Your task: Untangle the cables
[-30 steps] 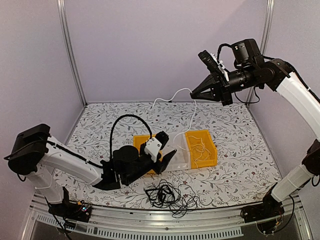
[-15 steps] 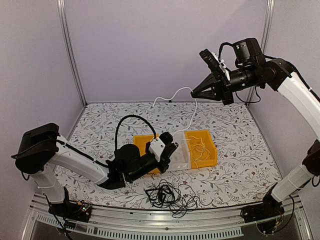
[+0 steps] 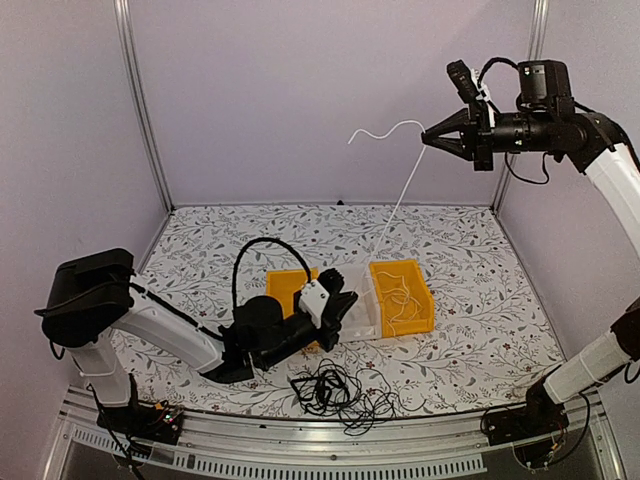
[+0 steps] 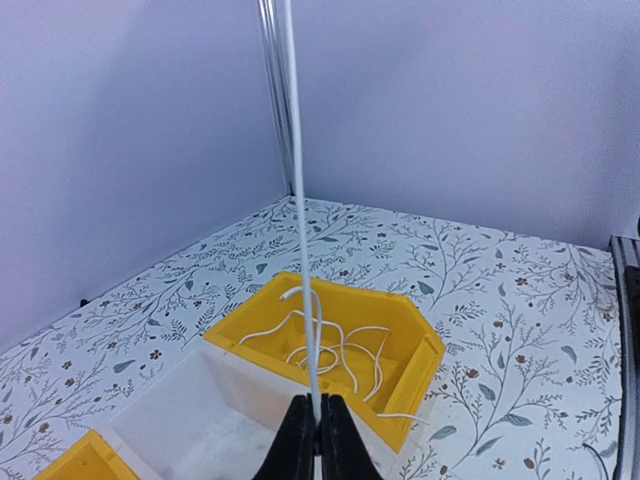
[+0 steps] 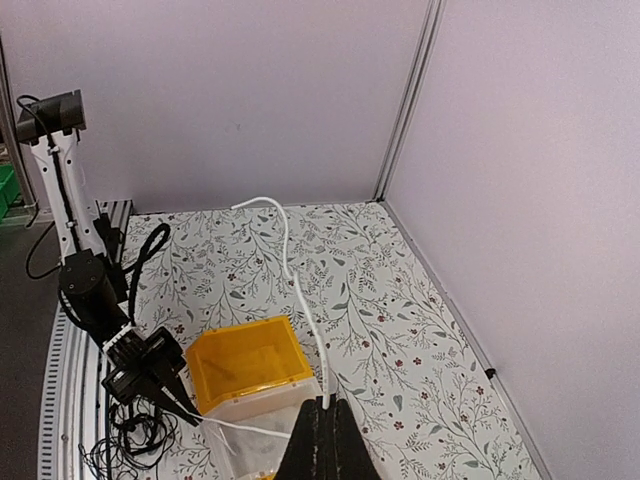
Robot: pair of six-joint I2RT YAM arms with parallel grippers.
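Up at far right, the right claw (image 3: 427, 136) pinches the white cable (image 3: 402, 195); the left claw (image 4: 315, 420) clamps it low by the yellow bin (image 3: 427, 300), likely tensioning it to pull it free. The black cables (image 3: 335, 388) lie tangled on the near tabletop (image 3: 480, 330).

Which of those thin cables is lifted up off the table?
The pale cream-white cable: it stretches up into the air, while the black cables lie in a tangled heap on the flower-patterned table.
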